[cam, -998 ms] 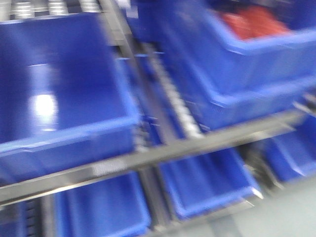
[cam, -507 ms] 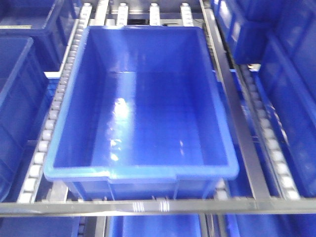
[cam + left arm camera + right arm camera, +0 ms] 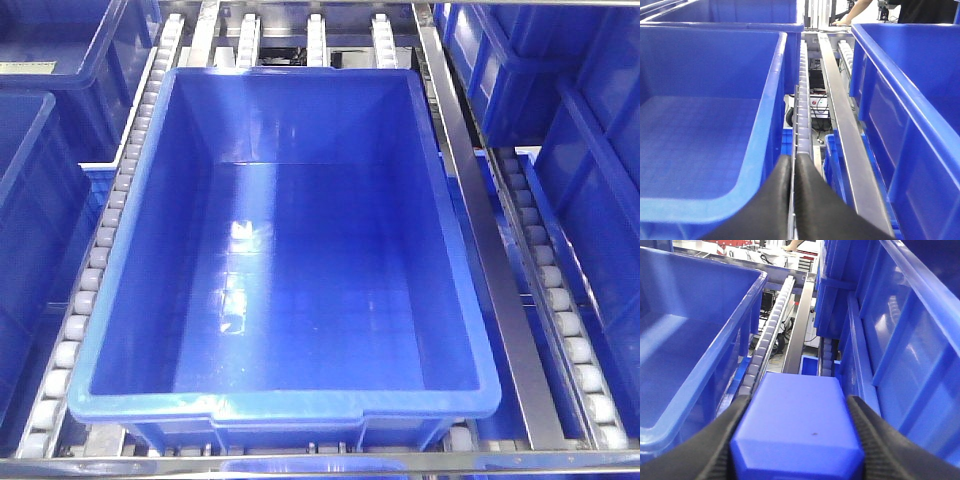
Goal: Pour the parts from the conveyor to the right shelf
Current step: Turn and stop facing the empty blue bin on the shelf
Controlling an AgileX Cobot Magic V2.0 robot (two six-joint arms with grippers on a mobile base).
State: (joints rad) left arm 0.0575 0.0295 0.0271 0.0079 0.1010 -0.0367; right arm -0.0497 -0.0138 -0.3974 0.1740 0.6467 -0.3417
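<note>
Right claw point(image 3: 799, 435) clamped on blue block point(image 3: 797, 415), one finger on each side. Block hung above roller row point(image 3: 771, 330) and steel rail point(image 3: 799, 330) of shelf point(image 3: 478, 230), not over any tub. Big empty tub point(image 3: 700, 335) lay just beside claw, on its left. Tub's long side ran away from claw. More tubs point(image 3: 900, 340) stood on right. Guess: block must go left, past rim, before drop. Left claw point(image 3: 793, 162) pinched shut, nothing in it. Right arm was nearer, already had block.

Right gripper point(image 3: 797, 442) clasps blue block point(image 3: 797, 420), apparently above the shelf point(image 3: 800, 325).
</note>
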